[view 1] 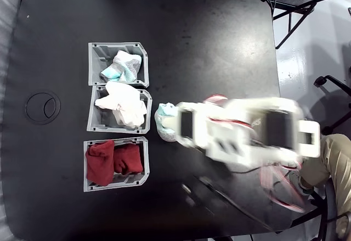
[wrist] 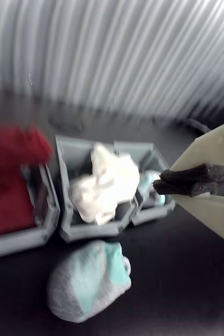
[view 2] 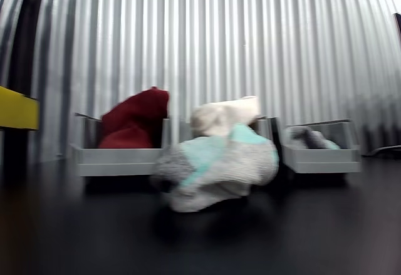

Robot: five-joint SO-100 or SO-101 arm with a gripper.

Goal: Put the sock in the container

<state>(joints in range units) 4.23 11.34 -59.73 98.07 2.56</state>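
Fixed view from above: three light grey rectangular plastic bins are seen in a column on a black table [view 1: 55,186]. The top bin, the container [view 1: 96,51], holds a mint and white sock with a grey patch [view 1: 124,66]. The middle bin [view 1: 93,121] is filled with plain white socks [view 1: 123,105], and the bottom bin [view 1: 88,185] with dark red socks [view 1: 112,161].

The task's sock [view 1: 163,121], a small lumpy one in mint green, white and light grey, is seen lying on the table just beside the right wall of the middle bin, outside every bin. The white robot arm [view 1: 247,134] is blurred and reaches in from the right, its front end covering part of the sock.

In the wrist view the sock [wrist: 88,289] lies on the dark surface in front of the middle bin [wrist: 64,231], apart from the gripper [wrist: 164,188]. Two cream fingers [wrist: 211,147] with dark foam pads [wrist: 193,181] are seen at the right edge; the pads appear pressed together, with nothing held between them. The container [wrist: 161,207] is seen behind the gripper, beside the white socks [wrist: 106,186].

In the other view the sock [view 2: 216,168] rests on the table in front of the bins, with the container [view 2: 322,157] at the right and the red-sock bin [view 2: 116,159] at the left, before a corrugated metal wall [view 2: 250,43].
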